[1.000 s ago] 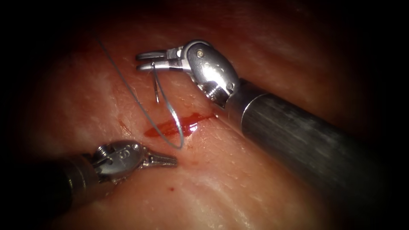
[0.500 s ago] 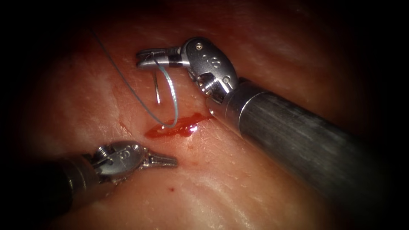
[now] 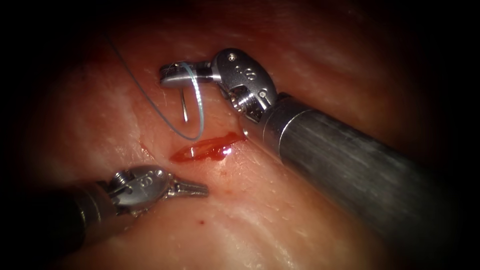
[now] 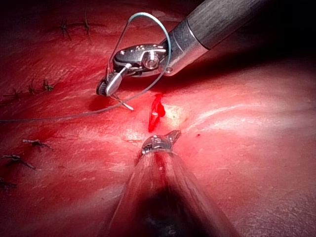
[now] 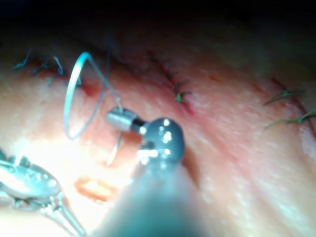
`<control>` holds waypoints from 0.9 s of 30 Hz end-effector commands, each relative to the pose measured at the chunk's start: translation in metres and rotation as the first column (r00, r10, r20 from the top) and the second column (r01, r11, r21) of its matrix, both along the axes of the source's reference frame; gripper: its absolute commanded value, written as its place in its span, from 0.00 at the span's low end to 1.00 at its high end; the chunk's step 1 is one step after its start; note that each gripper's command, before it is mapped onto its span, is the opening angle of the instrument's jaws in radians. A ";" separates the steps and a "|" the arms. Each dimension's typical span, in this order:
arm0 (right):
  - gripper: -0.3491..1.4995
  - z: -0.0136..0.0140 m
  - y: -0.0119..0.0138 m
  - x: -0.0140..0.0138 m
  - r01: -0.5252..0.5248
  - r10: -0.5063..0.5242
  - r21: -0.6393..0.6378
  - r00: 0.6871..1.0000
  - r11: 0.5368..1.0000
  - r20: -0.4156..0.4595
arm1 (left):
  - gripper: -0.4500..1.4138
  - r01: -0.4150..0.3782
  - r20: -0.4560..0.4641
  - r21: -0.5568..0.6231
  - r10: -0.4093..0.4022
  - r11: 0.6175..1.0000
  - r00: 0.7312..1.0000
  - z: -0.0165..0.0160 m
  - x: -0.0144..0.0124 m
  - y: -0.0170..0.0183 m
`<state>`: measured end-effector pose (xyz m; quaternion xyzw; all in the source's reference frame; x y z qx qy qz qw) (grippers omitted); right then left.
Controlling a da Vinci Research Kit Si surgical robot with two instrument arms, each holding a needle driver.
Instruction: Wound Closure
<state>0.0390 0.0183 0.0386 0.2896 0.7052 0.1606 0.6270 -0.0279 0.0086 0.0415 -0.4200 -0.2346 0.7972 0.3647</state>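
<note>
My right tool (image 3: pixel 169 75) comes in from the right, its jaws shut on the curved needle (image 3: pixel 183 105) near one end. The needle hangs down from the jaws, and its free end stops just above the tissue (image 3: pixel 280 220), beside the cut's left part and not in it. Pale thread (image 3: pixel 199 115) loops from the jaws down toward the short red cut (image 3: pixel 207 149), then runs up and off to the left. My left tool (image 3: pixel 200 189) lies low on the tissue near the cut, jaws shut on nothing. The wrist views show the needle (image 4: pixel 123 102), cut (image 4: pixel 156 113), left tool (image 4: pixel 174 134) and right tool (image 5: pixel 118 118).
Red fluid fills the cut (image 5: pixel 94 188). Several older dark stitches (image 4: pixel 34 88) sit on the tissue away from this cut, with more stitches (image 5: pixel 180 94) behind the right tool. The right tool's thick shaft (image 3: pixel 350 165) crosses the tissue on the right.
The right tool's jaws, slightly parted a second ago, have shut on the needle and the wrist has rolled. The thread loop has lifted off the cut. The left tool has not moved.
</note>
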 end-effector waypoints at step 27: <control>0.00 0.0006 -0.0058 -0.0001 0.129 -0.127 0.249 0.992 0.960 -0.024 | 0.00 -0.011 -0.001 -0.005 0.011 1.000 1.000 0.0010 -0.0002 0.0000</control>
